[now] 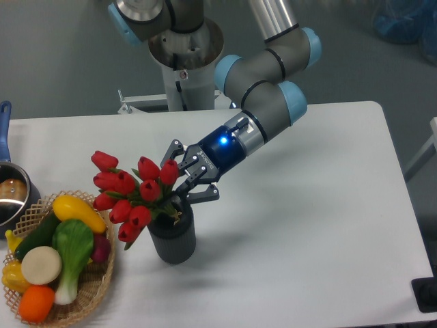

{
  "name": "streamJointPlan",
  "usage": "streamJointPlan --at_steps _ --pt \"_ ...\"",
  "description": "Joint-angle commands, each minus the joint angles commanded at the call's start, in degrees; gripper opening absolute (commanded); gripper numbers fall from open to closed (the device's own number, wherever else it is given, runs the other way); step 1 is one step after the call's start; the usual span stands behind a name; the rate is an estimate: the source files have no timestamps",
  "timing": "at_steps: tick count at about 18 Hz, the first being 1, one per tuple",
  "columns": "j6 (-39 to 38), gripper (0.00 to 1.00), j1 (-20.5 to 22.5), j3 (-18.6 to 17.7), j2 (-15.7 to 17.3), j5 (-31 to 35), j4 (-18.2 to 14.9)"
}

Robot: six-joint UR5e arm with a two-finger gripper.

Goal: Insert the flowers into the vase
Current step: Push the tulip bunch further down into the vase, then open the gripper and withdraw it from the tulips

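The bunch of red tulips (130, 188) with green leaves stands with its stems in the mouth of the dark grey ribbed vase (173, 239) and leans to the left. The vase stands upright on the white table, left of centre. My gripper (175, 179) reaches in from the right, just above the vase mouth. Its fingers (172, 146) are spread apart on either side of the stems and the nearest buds. The stems below the vase rim are hidden.
A woven wicker basket (104, 287) with toy vegetables and fruits sits at the front left, close to the vase. A metal pot with a blue handle (9, 195) is at the left edge. The robot base (184, 61) stands behind the table.
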Motion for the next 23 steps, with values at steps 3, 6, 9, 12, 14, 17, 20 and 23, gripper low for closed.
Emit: streamJointPlan --at_steps 3,6,9,12,14,17,20,23 --pt "0.1 0.34 0.0 0.0 -0.2 0.0 0.0" --pt "0.8 0.34 0.0 0.0 -0.6 0.0 0.0" --pt "2.3 0.34 0.0 -0.2 -1.3 0.1 0.0" --pt "2.4 0.34 0.0 -0.4 -1.5 0.2 0.0" --pt "2.4 0.35 0.0 -0.3 -1.8 0.3 0.0" --pt "3.0 0.36 0.3 -0.3 -2.3 0.5 0.0" --pt "4.2 0.39 0.4 -0.3 -2.5 0.6 0.0" --pt "5.3 0.43 0.4 -0.3 -2.9 0.6 0.0"
